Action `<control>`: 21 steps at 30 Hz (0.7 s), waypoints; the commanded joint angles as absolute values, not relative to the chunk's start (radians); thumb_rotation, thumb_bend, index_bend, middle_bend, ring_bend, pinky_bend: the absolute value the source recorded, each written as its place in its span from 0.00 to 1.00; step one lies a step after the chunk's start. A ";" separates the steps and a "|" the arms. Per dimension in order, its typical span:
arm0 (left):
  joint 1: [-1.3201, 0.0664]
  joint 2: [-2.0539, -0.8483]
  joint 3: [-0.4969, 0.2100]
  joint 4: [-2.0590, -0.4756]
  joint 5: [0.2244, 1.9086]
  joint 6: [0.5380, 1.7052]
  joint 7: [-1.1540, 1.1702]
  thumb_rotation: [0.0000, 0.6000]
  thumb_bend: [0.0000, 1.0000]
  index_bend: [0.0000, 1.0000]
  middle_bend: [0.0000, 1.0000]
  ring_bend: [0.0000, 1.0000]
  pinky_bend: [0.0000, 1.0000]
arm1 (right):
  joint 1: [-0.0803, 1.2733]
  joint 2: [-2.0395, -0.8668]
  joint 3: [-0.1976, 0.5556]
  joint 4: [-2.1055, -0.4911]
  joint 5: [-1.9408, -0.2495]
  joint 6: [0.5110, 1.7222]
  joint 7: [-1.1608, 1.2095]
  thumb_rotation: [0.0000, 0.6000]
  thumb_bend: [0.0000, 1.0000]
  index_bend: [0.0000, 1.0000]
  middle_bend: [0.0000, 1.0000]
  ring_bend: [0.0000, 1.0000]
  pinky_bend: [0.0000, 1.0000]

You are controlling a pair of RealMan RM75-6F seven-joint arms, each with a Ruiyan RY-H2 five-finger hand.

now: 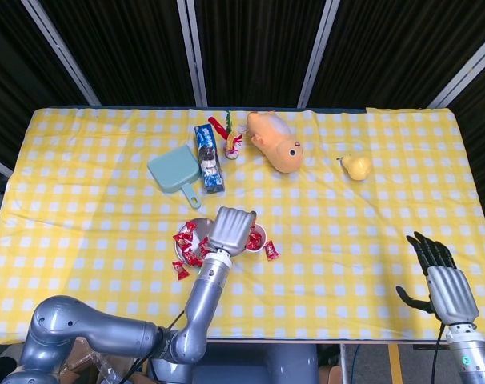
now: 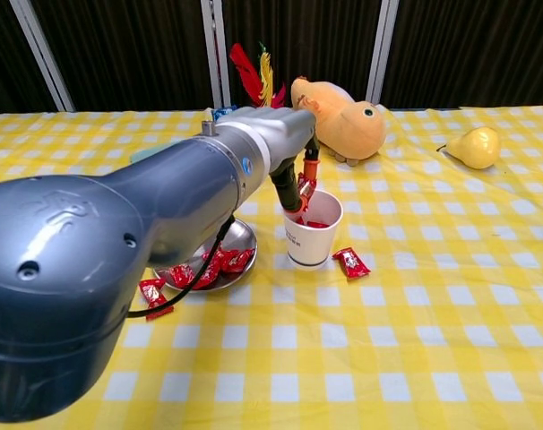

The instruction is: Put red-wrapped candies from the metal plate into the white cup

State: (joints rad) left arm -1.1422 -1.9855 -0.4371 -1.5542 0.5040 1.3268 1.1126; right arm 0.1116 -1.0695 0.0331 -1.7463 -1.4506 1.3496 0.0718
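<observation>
Red-wrapped candies are still lying on the round metal plate; you are pinching one candy in the left robot hand over the white paper cup, already holding several.

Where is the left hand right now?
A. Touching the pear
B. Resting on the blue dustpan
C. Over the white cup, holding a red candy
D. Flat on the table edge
C: in the chest view the left hand is above the white cup, with a red candy pinched in its fingers over the cup's opening.
</observation>
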 commanded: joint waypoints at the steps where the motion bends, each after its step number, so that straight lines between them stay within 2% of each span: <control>1: -1.151 -1.994 -0.435 -1.538 0.488 1.324 1.123 1.00 0.34 0.48 1.00 1.00 1.00 | 0.112 -1.069 0.033 -1.747 -1.450 1.349 0.072 1.00 0.34 0.00 0.00 0.00 0.00; 6: -1.153 -1.997 -0.435 -1.534 0.481 1.325 1.117 1.00 0.30 0.45 1.00 1.00 1.00 | 0.112 -1.069 0.033 -1.746 -1.451 1.349 0.070 1.00 0.34 0.00 0.00 0.00 0.00; 21: -1.109 -1.928 -0.421 -1.632 0.521 1.359 1.066 1.00 0.30 0.41 0.97 0.99 1.00 | 0.111 -1.071 0.031 -1.747 -1.453 1.352 0.063 1.00 0.34 0.00 0.00 0.00 0.00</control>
